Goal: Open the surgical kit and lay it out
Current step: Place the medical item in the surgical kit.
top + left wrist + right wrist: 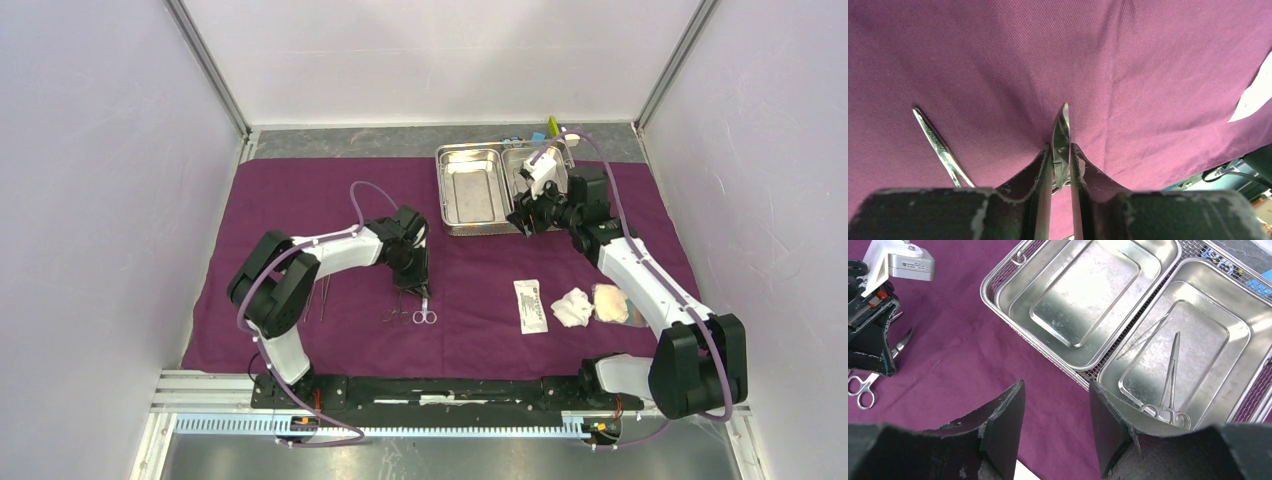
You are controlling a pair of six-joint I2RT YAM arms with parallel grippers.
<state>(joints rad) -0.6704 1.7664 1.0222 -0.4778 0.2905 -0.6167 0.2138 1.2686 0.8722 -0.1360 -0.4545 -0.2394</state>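
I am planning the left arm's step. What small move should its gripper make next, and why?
Probably lower and open: the left gripper is shut on curved scissors over the purple cloth, beside an instrument already lying there.

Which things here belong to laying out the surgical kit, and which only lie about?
Belong to the job: purple cloth, steel tray, forceps in the tray, curved scissors, white packet, gauze pads.
Lying about: blue blocks, yellow-green block, behind the tray.
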